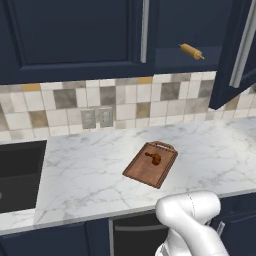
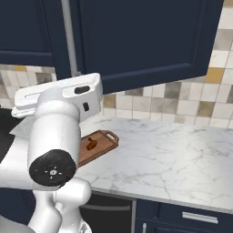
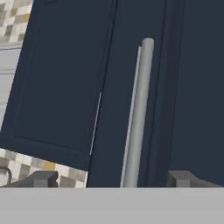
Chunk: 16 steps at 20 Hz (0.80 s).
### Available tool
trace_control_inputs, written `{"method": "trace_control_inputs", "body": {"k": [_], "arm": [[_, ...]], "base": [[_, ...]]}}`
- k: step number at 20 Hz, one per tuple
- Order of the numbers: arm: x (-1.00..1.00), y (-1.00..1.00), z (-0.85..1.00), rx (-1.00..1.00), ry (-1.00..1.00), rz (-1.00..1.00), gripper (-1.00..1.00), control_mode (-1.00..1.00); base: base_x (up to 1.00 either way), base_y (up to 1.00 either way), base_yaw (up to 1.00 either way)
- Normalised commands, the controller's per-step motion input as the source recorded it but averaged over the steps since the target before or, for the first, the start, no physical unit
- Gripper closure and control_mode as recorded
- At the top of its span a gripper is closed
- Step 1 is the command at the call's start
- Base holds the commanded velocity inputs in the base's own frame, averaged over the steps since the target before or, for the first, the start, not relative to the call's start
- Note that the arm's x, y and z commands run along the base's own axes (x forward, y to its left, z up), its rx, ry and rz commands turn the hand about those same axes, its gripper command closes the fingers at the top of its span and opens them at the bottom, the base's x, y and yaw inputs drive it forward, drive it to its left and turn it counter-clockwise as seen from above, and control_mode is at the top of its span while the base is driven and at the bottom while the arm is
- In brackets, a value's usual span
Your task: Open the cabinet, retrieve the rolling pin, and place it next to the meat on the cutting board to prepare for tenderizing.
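**Cabinet standing half open, rolling pin lying inside**

The cabinet [image 1: 75,35] is hanging on the wall above the tabletop [image 1: 90,175]. Its left door is sitting shut, with a silver bar handle [image 1: 145,30] running down its right edge. Its right door [image 1: 235,50] is swinging outward, exposing the interior. Inside the opened compartment, the rolling pin [image 1: 192,51] is lying on the shelf, tilted, with its handles pointing up-left and down-right. Nothing else is showing in that compartment.

On the tabletop below, the cutting board [image 1: 150,164] is lying flat at an angle, its arched handle pointing toward the tiled wall [image 1: 60,107]. The meat [image 1: 154,158] is resting on the board, near the handle end, well inside its edges. The rolling pin is sitting well apart from the board, up in the cabinet.

A dark sink [image 1: 17,172] is lying sunk into the tabletop at the far left.

The pincer [image 3: 113,177] is pointing at a navy door panel, and the two fingertips [image 3: 41,178] are standing spread wide, with a silver bar handle [image 3: 138,113] rising between them. They are pinching nothing. In the right base view the opened door [image 2: 141,41] is hanging over the board [image 2: 95,145].
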Motion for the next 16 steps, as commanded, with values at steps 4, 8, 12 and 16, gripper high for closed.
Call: {"method": "trace_control_inputs", "body": {"k": [4,8,12,16], "arm": [[-0.78,0.45,0.06,-0.24,-0.26,0.03,-1.0,-1.0],[-0.48,0.78,0.0,-0.31,-0.21,0.0,-1.0,-1.0],[-0.09,0.98,0.0,-0.33,-0.16,0.0,-1.0,-1.0],[0.06,0.88,-0.07,-0.35,-0.03,-0.09,-1.0,-1.0]], "base": [[0.0,0.0,0.0],[0.0,0.0,0.0],[0.0,0.0,0.0],[0.0,0.0,0.0]]}}
